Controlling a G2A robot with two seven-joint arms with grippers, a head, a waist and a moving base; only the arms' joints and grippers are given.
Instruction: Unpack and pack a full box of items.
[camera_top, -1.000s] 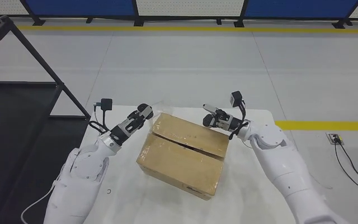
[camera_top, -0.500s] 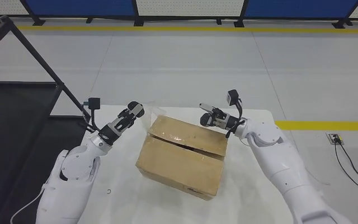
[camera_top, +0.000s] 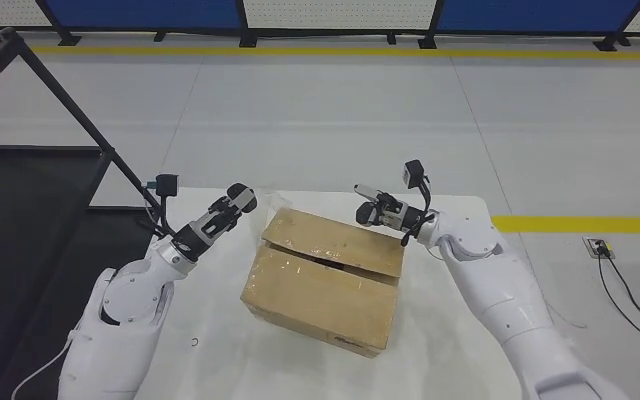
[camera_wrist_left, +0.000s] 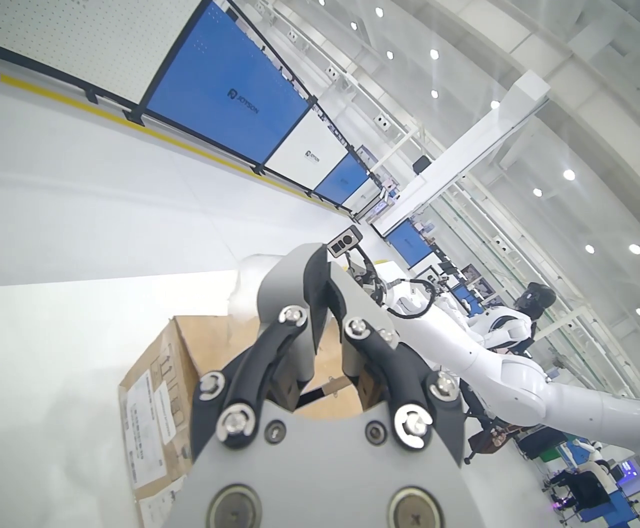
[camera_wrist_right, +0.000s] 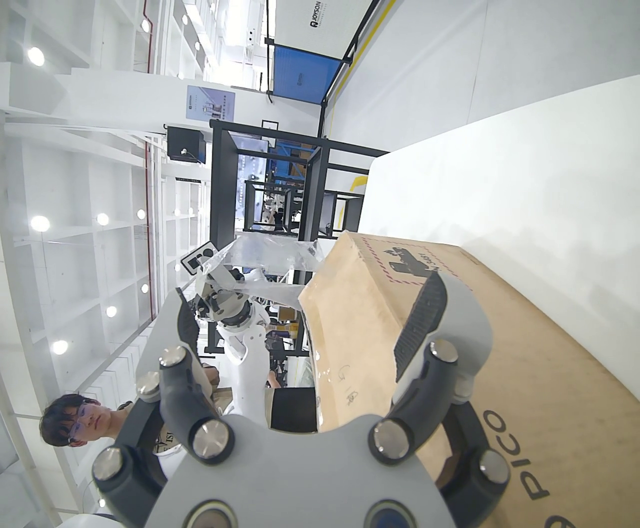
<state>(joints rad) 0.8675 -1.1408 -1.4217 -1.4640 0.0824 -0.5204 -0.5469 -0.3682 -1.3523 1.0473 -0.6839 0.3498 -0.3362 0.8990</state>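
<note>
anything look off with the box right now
Clear film stands loose off the box's far corner, stretched to the shut left gripper. The far flap sits raised, leaving a gap at the seam.

Pale grey floor (camera_top: 330, 110) carries a yellow line (camera_top: 330, 50) fronting blue and white partition panels (camera_top: 140, 12). Black metal frame (camera_top: 75, 115) stands alongside. Round ceiling lights (camera_wrist_left: 568, 174) are lit.

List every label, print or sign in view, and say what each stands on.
Large dark letters: on a face of the cardboard box, legible.
Red-framed stamp: near the box's far edge, a pictogram.
Handwritten marks: on the box flap, unclear.
White label: on the box end, too small to read.
Logos: on the blue panel and the white panel.
</note>
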